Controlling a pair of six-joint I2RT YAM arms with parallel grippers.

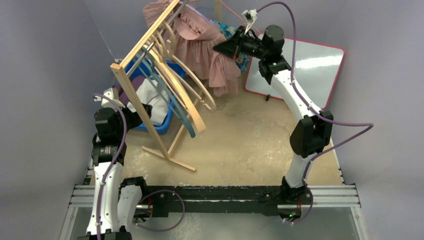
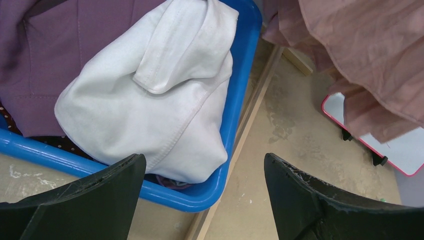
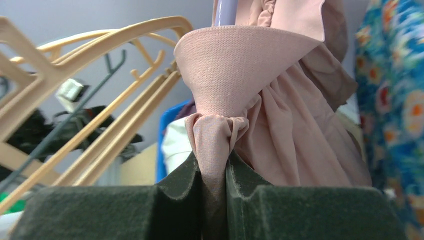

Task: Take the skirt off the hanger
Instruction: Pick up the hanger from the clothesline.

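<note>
The blue bin [image 2: 243, 75] holds a white garment [image 2: 150, 110] and purple cloth [image 2: 60, 50] below my wide-open left gripper [image 2: 204, 167], while my right gripper [image 3: 214, 172] pinches the skirt [image 3: 240, 70] beside wooden hangers [image 3: 100, 60].

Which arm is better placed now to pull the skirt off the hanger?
Right. The right gripper is shut on a fold of the pink skirt just below its waistband. The left gripper hangs open over the blue bin of clothes, not touching the skirt.
</note>
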